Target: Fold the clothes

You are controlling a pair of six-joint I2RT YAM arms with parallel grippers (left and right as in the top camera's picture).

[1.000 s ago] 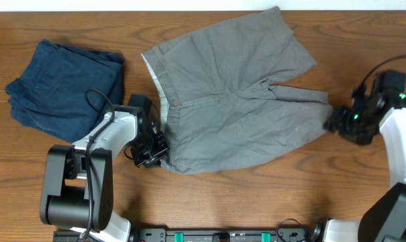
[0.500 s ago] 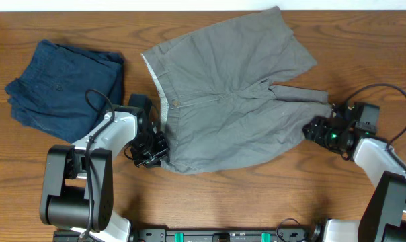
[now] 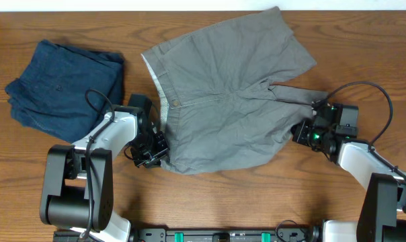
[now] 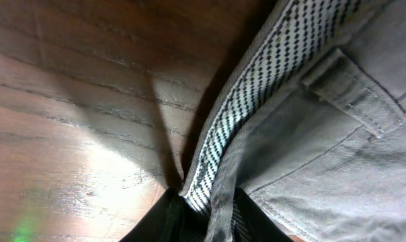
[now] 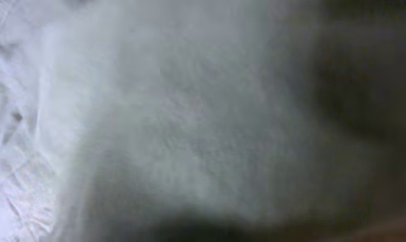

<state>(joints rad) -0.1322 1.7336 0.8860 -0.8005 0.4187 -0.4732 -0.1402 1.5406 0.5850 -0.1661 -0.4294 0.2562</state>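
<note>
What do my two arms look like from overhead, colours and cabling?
Both have white link shells and black joints. The left arm ends in a black left gripper, a black cable looping above it. The right arm carries a black right gripper with green lights and an arcing black cable.

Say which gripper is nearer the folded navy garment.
Left. The left gripper is at the shorts' waistband corner, near the navy garment; the right gripper is far across, at a leg hem.
</note>
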